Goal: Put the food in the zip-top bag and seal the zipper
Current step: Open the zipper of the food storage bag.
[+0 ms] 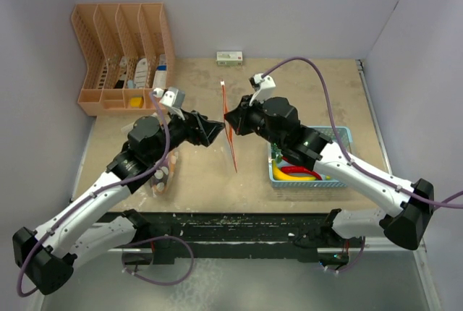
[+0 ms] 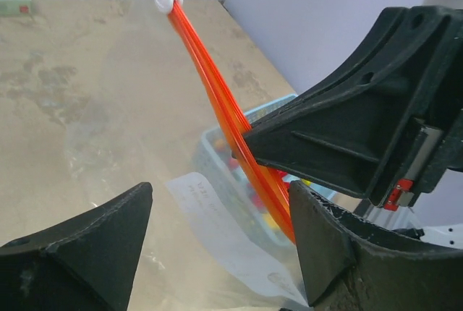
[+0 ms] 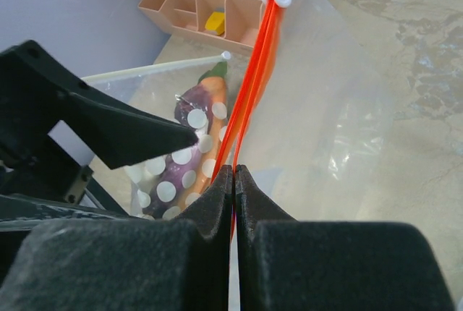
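Your right gripper (image 3: 234, 170) clamps thin red-orange zipper strip (image 3: 249, 87), hanging clear floppy plastic bag (image 3: 325, 108) between arms, likely for mouth access. Your left gripper (image 2: 221, 192) gapes beside strip, empty. Note small toy food (image 1: 293, 173) in light blue plastic basket (image 1: 307, 184).

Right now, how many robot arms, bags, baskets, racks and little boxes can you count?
Robot arms: 2, the left arm and the right arm
Bags: 2, the clear bag and the dotted bag
Blue basket: 1
Peach rack: 1
Small box: 1
Total: 7
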Motion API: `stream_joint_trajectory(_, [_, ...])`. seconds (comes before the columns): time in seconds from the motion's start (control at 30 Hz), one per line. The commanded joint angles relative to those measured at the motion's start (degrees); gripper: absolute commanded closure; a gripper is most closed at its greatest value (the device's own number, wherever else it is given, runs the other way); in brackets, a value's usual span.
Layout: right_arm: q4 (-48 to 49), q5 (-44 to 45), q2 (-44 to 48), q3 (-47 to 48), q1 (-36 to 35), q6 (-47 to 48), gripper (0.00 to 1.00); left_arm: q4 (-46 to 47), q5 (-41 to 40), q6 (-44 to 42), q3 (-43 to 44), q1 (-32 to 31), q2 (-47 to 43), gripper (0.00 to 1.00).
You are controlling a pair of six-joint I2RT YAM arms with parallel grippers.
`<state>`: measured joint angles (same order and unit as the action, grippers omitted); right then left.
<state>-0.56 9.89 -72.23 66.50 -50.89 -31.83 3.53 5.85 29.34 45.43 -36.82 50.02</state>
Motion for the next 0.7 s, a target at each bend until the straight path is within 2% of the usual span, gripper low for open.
stream_joint_trajectory(0.0, [1.4, 1.3, 0.3, 1.3, -0.2, 1.5, 1.00, 4.3, 3.7, 5.1, 3.1, 0.0, 2.1, 0.22])
stream_joint_trajectory(0.23, [1.6, 1.0, -0.9, 1.7, -0.3, 1.9, 1.00, 7.2, 5.7, 8.6, 1.5, 0.0, 4.0, 0.25])
stream_joint_trajectory(0.67, [0.9, 2.2, -0.8, 2.7, -0.4, 1.6, 1.00, 9.4, 7.7, 9.9, -0.2, 0.0, 6.5, 0.35])
